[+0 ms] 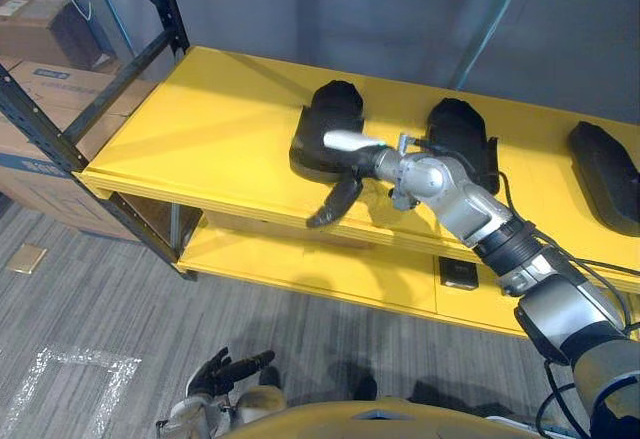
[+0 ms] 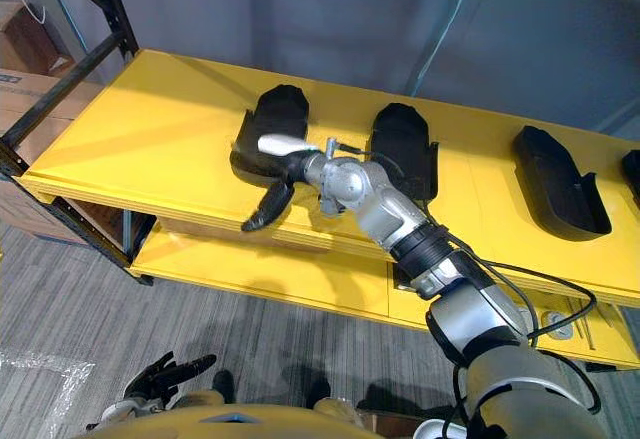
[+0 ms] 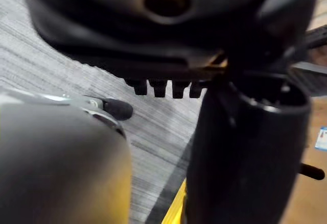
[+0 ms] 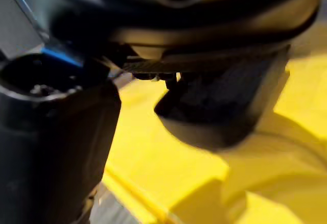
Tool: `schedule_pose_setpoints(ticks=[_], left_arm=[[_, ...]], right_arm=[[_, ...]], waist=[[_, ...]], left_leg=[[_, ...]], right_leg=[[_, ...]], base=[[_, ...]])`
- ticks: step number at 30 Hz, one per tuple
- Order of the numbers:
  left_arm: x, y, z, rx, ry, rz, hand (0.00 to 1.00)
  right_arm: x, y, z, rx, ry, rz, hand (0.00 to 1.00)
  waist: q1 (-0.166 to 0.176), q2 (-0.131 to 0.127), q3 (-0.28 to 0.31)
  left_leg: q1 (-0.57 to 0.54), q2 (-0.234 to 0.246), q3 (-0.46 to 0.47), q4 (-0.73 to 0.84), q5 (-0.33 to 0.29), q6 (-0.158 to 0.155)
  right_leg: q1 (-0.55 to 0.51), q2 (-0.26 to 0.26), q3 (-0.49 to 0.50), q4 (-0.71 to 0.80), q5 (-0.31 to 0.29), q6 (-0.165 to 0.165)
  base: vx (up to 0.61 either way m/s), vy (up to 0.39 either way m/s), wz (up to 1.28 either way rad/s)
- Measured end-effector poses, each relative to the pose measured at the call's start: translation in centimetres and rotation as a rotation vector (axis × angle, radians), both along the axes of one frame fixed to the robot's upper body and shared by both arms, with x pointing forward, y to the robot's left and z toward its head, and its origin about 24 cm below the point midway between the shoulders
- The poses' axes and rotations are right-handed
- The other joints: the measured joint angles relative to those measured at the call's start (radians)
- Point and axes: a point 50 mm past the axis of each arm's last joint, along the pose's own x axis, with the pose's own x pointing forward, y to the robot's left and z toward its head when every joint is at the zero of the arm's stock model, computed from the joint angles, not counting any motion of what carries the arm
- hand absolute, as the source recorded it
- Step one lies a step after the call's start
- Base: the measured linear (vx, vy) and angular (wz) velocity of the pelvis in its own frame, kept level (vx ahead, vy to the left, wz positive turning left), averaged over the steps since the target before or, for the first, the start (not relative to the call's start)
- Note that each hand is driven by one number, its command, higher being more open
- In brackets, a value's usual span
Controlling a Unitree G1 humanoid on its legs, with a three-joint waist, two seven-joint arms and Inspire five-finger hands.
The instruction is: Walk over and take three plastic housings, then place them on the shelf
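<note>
Scene: A humanoid robot faces a yellow shelf [image 1: 200,119] set in a dark steel rack [image 1: 160,9]. Cardboard boxes [image 1: 40,79] are stacked beside the rack and grey carpet [image 1: 100,289] lies below.

Housings: 3 black plastic housings lie in a row on the top board, apart from one another: the left housing [image 1: 330,109], the middle housing [image 1: 462,129] and the right housing [image 1: 605,174]. A 4th dark shape [image 2: 633,174] at the far right is cut off by the edge and cannot be identified.

Right robot hand: The right robot hand [image 1: 362,159] reaches along the front of the shelf to the left housing. Its white-capped thumb lies straight over the housing's top and a dark finger hangs straight past the board's front edge. It looks released, not clenched. Whether the thumb actually presses the plastic cannot be told.

Left robot hand: The left robot hand [image 1: 228,369] hangs low above the carpet, fingers relaxed, holding nothing.

Why the row: Each housing lies flat with its long side running front to back, probably so that each has its own spot and none leans on a neighbour.

Why the reach: The arm passes just in front of the middle housing, which likely keeps it from knocking that piece.

Stage: With 3 housings on the shelf and nothing in either robot hand, the placing looks all but done. The right robot hand seems to be letting go of the last one.

Risk: The left housing sits toward the back edge, but a finger catching it on withdrawal could drag it forward.
</note>
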Motion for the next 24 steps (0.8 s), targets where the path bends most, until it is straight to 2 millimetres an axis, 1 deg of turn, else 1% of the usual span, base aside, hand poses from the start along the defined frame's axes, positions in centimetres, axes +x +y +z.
schedule_pose_setpoints(ticks=[1, 2, 4, 5, 6, 7, 8, 9, 10, 11, 12, 14, 15, 16, 17, 18, 19, 21, 22, 24], left_arm=[[0.0, 0.0, 0.0, -0.002, -0.002, 0.002, 1.00], [0.0, 0.0, 0.0, -0.001, -0.010, 0.005, 1.00], [-0.2, 0.0, 0.0, -0.012, -0.015, 0.028, 1.00], [-0.4, 0.0, -0.1, -0.013, -0.012, 0.032, 1.00], [-0.6, 0.1, -0.1, -0.011, -0.013, 0.033, 1.00], [-0.7, 0.1, -0.1, -0.012, -0.018, 0.032, 1.00], [-0.8, 0.2, -0.1, -0.014, -0.018, 0.030, 1.00], [-1.2, 0.3, -0.2, -0.014, -0.013, 0.028, 1.00], [-1.5, 0.4, -0.3, -0.016, -0.003, 0.027, 1.00], [-1.6, 0.4, -0.4, -0.017, 0.001, 0.027, 1.00], [-1.8, 0.5, -0.4, -0.020, 0.005, 0.025, 1.00], [-2.0, 0.4, -0.5, -0.027, 0.012, 0.022, 1.00], [-2.0, 0.4, -0.6, -0.032, 0.013, 0.019, 1.00], [-2.1, 0.3, -0.6, -0.032, 0.010, 0.015, 1.00], [-2.3, 0.3, -0.6, -0.031, 0.013, 0.014, 1.00], [-2.7, 0.3, -0.7, -0.027, 0.029, 0.003, 1.00], [-2.9, 0.3, -0.8, -0.020, 0.040, -0.013, 1.00], [-3.7, 0.2, -1.0, -0.003, 0.079, -0.058, 1.00], [-3.9, 0.2, -1.1, 0.003, 0.089, -0.073, 1.00], [-4.8, 0.1, -1.3, -0.011, 0.118, -0.092, 1.00]], right_arm=[[0.1, -0.4, 1.1, 0.055, -0.059, -0.023, 1.00], [-0.2, -1.4, 4.3, 0.195, -0.226, -0.069, 1.00], [-0.8, -2.5, 8.7, 0.337, -0.432, -0.104, 1.00], [-1.2, -2.9, 10.1, 0.377, -0.499, -0.113, 1.00], [-2.1, -3.8, 12.3, 0.436, -0.617, -0.124, 1.00], [-3.2, -4.8, 14.0, 0.478, -0.706, -0.123, 1.00], [-3.7, -5.2, 14.6, 0.496, -0.738, -0.121, 1.00], [-4.6, -5.7, 15.4, 0.541, -0.773, -0.107, 1.00], [-5.2, -6.2, 15.7, 0.594, -0.780, -0.097, 1.00], [-5.6, -6.5, 15.6, 0.623, -0.777, -0.095, 1.00], [-6.2, -7.2, 15.0, 0.675, -0.760, -0.097, 1.00], [-7.2, -9.0, 13.2, 0.749, -0.707, -0.133, 1.00], [-7.9, -10.6, 11.5, 0.793, -0.659, -0.184, 1.00], [-8.5, -12.2, 9.5, 0.828, -0.610, -0.253, 1.00], [-8.8, -12.9, 8.4, 0.843, -0.583, -0.293, 1.00], [-9.2, -14.3, 6.1, 0.884, -0.524, -0.381, 1.00], [-9.6, -15.0, 4.9, 0.898, -0.497, -0.432, 1.00], [-11.6, -17.4, -0.2, 0.925, -0.376, -0.634, 1.00], [-12.3, -17.9, -1.4, 0.925, -0.347, -0.679, 1.00], [-14.9, -19.4, -4.7, 0.912, -0.253, -0.813, 1.00]], waist=[[0.000, 0.000, 0.000], [-0.001, -0.001, 0.000], [-0.011, -0.001, -0.001], [-0.017, -0.001, -0.001], [-0.024, -0.002, -0.002], [-0.028, -0.004, -0.005], [-0.030, -0.005, -0.008], [-0.045, -0.007, -0.015], [-0.060, -0.009, -0.024], [-0.064, -0.010, -0.027], [-0.071, -0.010, -0.030], [-0.080, -0.009, -0.039], [-0.083, -0.008, -0.047], [-0.095, -0.005, -0.053], [-0.105, -0.003, -0.054], [-0.126, 0.003, -0.058], [-0.135, 0.005, -0.059], [-0.171, 0.019, -0.065], [-0.183, 0.022, -0.067], [-0.229, 0.031, -0.070]], left_leg=[[0.000, 0.000, 0.001, 0.000, 0.000, 0.000], [0.000, 0.000, 0.003, 0.000, 0.000, 0.000], [0.001, 0.000, 0.007, 0.001, 0.000, 0.000], [0.001, 0.000, 0.009, 0.001, 0.000, 0.000], [0.004, 0.000, 0.015, 0.001, 0.000, 0.000], [0.006, 0.001, 0.018, 0.001, -0.001, -0.001], [0.007, 0.001, 0.022, 0.001, -0.002, -0.002], [0.007, 0.002, 0.028, 0.000, -0.003, -0.002], [0.007, 0.004, 0.035, 0.000, -0.003, -0.003], [0.009, 0.005, 0.042, 0.000, -0.004, -0.004], [0.017, 0.008, 0.055, -0.001, -0.007, -0.008], [0.023, 0.012, 0.074, -0.003, -0.010, -0.011], [0.025, 0.014, 0.088, -0.003, -0.012, -0.013], [0.025, 0.015, 0.102, -0.004, -0.013, -0.013], [0.026, 0.016, 0.110, -0.004, -0.013, -0.013], [0.027, 0.016, 0.130, -0.004, -0.015, -0.013], [0.030, 0.016, 0.141, -0.004, -0.016, -0.013], [0.043, 0.020, 0.194, -0.004, -0.029, -0.020], [0.047, 0.021, 0.208, -0.004, -0.032, -0.021], [0.068, 0.025, 0.269, -0.004, -0.053, -0.031]], right_leg=[[0.000, 0.001, 0.000, 0.000, 0.000, 0.000], [-0.001, 0.005, 0.002, 0.000, 0.001, 0.000], [-0.003, 0.005, 0.006, 0.000, 0.003, -0.001], [-0.003, 0.006, 0.007, -0.001, 0.003, -0.001], [-0.003, 0.006, 0.012, -0.001, 0.004, -0.001], [-0.004, 0.007, 0.019, -0.003, 0.006, 0.000], [-0.005, 0.007, 0.023, -0.004, 0.008, 0.000], [-0.006, 0.008, 0.029, -0.009, 0.012, 0.000], [-0.007, 0.008, 0.036, -0.015, 0.016, 0.000], [-0.008, 0.008, 0.043, -0.015, 0.016, -0.001], [-0.008, 0.010, 0.055, -0.014, 0.017, -0.001], [-0.010, 0.014, 0.069, -0.012, 0.016, -0.001], [-0.016, 0.016, 0.084, -0.011, 0.016, -0.001], [-0.028, 0.017, 0.098, -0.003, 0.016, -0.001], [-0.035, 0.018, 0.108, 0.003, 0.015, -0.001], [-0.047, 0.019, 0.128, 0.007, 0.015, -0.001], [-0.052, 0.020, 0.140, 0.010, 0.016, -0.001], [-0.078, 0.030, 0.198, 0.023, 0.016, 0.000], [-0.082, 0.032, 0.211, 0.024, 0.017, -0.001], [-0.095, 0.047, 0.274, 0.022, 0.022, -0.002]], base=[[0.00, 0.000, 0.00], [0.00, 0.000, -0.03], [0.00, 0.000, -0.06], [0.00, 0.001, -0.08], [0.00, 0.000, -0.12], [-0.01, 0.000, -0.15], [-0.01, -0.003, -0.17], [-0.02, -0.003, -0.16], [-0.02, -0.002, -0.19], [-0.03, 0.000, -0.25], [-0.04, -0.004, -0.28], [-0.04, -0.011, -0.28], [-0.03, -0.010, -0.31], [-0.02, -0.006, -0.35], [-0.02, 0.005, -0.40], [-0.01, 0.009, -0.39], [-0.02, 0.014, -0.58], [-0.01, 0.013, -0.70], [0.01, 0.011, -0.71], [0.01, 0.019, -0.78]])
